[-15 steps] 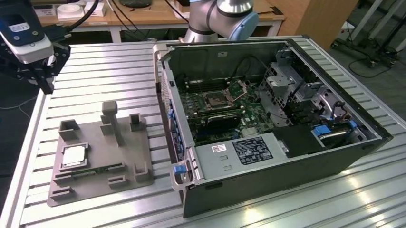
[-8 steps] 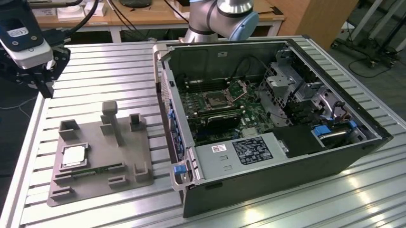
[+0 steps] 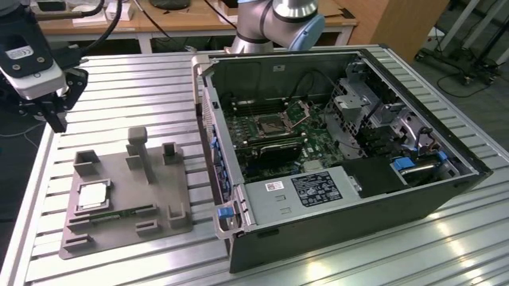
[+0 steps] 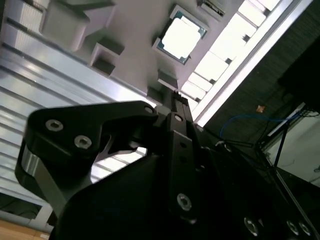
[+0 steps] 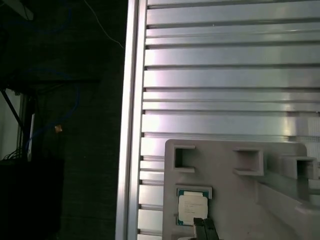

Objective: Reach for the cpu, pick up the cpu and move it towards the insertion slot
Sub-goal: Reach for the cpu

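The cpu (image 3: 93,195) lies flat in a square pocket of a grey fixture plate (image 3: 159,190) on the slatted table, at the exterior view's left. Both wrist views show its pale top, cpu (image 4: 180,36) and cpu (image 5: 192,207). My gripper (image 3: 58,125) hangs well above the table's left edge, up and away from the cpu, touching nothing. Its black fingertips (image 5: 200,226) sit pressed together with nothing between them; the gripper (image 4: 176,97) looks shut in the second wrist view too. The insertion slot (image 3: 270,125) sits inside the open computer case, its metal bracket raised.
The open computer case (image 3: 350,196) fills the exterior view's right half, with drive cages and cables inside. A thin green memory stick (image 3: 119,214) lies on the fixture near the cpu, among upright grey posts (image 3: 139,152). The table edge (image 5: 131,125) drops to dark floor.
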`<state>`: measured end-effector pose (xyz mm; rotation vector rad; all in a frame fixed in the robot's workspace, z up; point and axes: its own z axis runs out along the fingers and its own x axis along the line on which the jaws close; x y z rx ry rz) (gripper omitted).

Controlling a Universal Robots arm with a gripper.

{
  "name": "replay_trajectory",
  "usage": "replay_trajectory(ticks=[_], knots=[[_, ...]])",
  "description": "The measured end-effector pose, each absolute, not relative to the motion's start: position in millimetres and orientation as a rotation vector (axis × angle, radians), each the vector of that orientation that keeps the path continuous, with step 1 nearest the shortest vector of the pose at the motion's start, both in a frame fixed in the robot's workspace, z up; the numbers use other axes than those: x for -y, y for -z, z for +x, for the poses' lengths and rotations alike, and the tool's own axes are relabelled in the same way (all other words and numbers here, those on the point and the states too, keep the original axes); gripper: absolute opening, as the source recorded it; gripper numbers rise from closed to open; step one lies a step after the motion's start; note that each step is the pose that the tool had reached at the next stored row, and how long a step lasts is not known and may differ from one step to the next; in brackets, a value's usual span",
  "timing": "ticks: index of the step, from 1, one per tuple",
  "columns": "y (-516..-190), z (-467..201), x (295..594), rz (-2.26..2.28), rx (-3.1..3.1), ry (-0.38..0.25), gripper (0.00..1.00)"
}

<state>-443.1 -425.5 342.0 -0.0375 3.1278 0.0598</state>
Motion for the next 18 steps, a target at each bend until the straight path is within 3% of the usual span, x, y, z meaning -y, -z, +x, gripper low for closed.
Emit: replay_trajectory(ticks=[3, 5, 7, 10, 13, 18], knots=[[-336.9, -443.2, 426.1, -0.037, -3.127, -0.06, 0.11], [-333.6, -443.1, 426.9, -0.038, -3.127, -0.06, 0.17], [-330.5, -443.2, 428.0, -0.038, -3.126, -0.06, 0.29], [-325.2, -443.3, 428.8, -0.038, -3.126, -0.06, 0.35], [-319.6, -443.2, 429.2, -0.039, -3.126, -0.06, 0.53], [-313.1, -443.2, 429.4, -0.039, -3.126, -0.059, 0.64]])
